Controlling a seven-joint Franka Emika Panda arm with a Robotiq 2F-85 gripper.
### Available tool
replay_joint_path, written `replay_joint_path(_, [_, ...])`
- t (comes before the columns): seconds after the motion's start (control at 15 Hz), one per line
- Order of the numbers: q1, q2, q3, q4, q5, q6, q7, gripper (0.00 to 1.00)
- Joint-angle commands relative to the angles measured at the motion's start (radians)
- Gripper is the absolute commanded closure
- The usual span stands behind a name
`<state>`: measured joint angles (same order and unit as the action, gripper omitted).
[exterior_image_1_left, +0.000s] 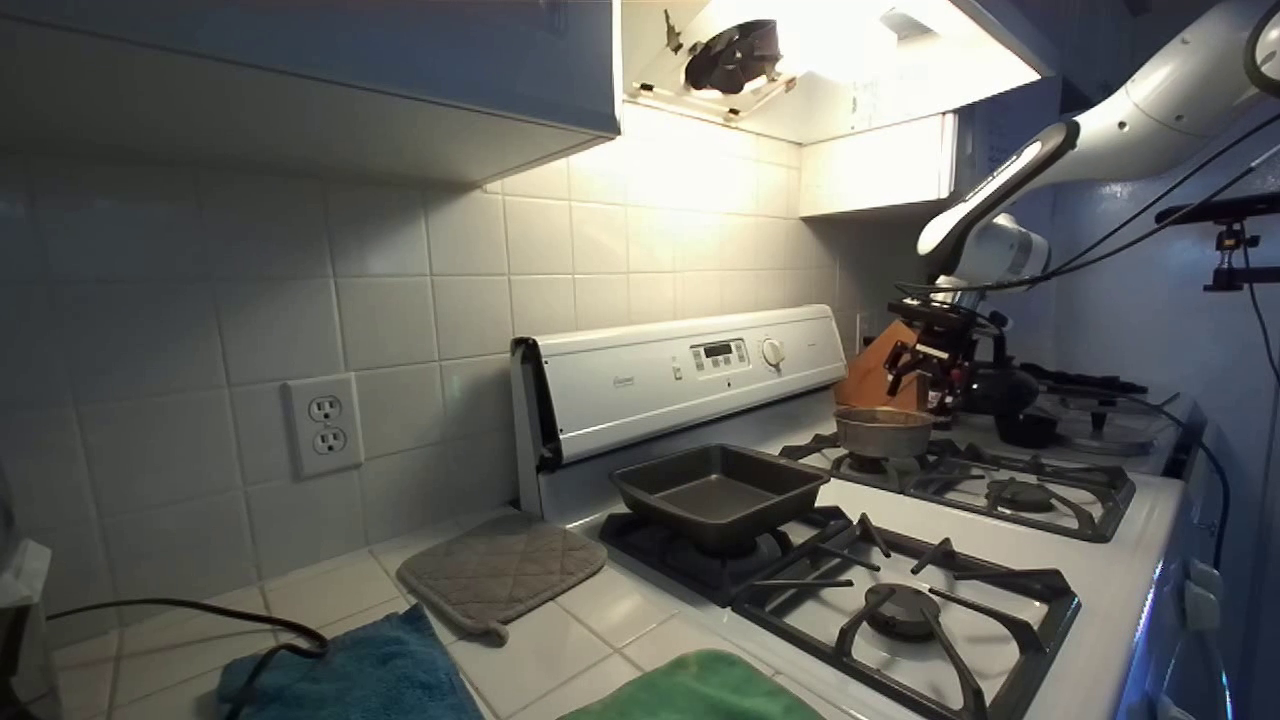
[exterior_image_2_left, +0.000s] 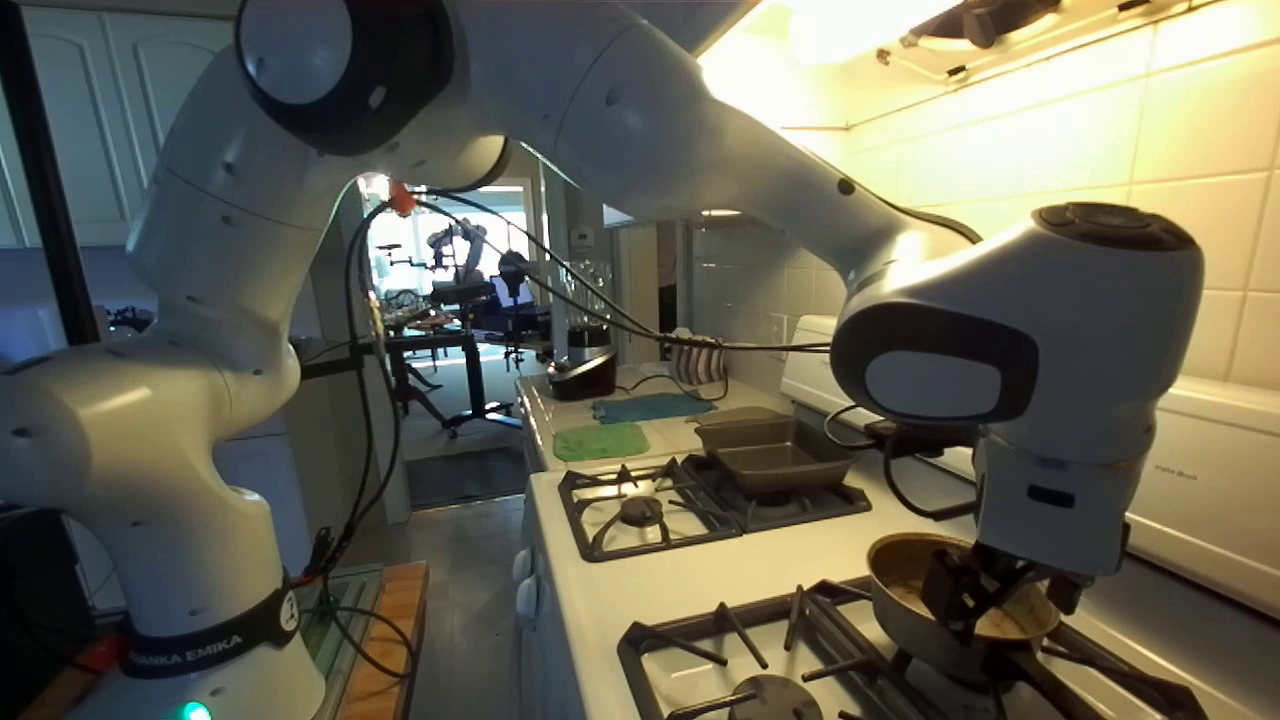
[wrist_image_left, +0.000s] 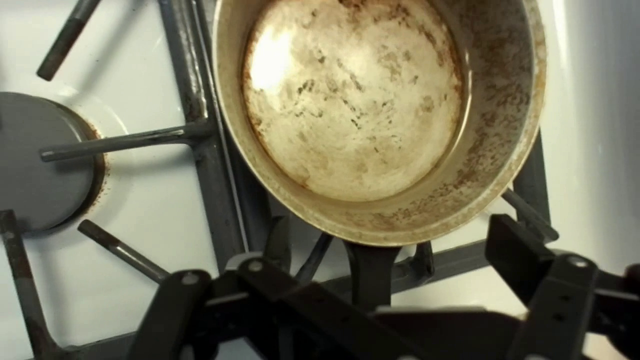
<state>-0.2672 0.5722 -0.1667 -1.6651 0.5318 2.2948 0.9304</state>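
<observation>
Near right on the stove (exterior_image_2_left: 760, 560) in an exterior view, the gripper (wrist_image_left: 392, 241) is spread wide by the pot (wrist_image_left: 360, 125).
The pot sits on a grate (wrist_image_left: 457, 261); the wrist view shows its black handle (wrist_image_left: 371, 275) between the fingers (wrist_image_left: 517, 255). The step looks like gripping or freeing that handle: one calls for a squeeze, the other a straight lift. How low the fingers hang is hard to tell.
</observation>
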Motion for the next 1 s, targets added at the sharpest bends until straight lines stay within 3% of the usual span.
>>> replay_joint_path(0.0, [0.006, -0.116, 0.014, -0.120, -0.047, -0.035, -0.161, 0.00])
replay_joint_path(0.6, [0.083, -0.328, -0.024, -0.359, -0.260, 0.009, -0.473, 0.00])
replay_joint_path(0.93, [0.083, -0.458, -0.019, -0.516, -0.360, 0.031, -0.676, 0.00])
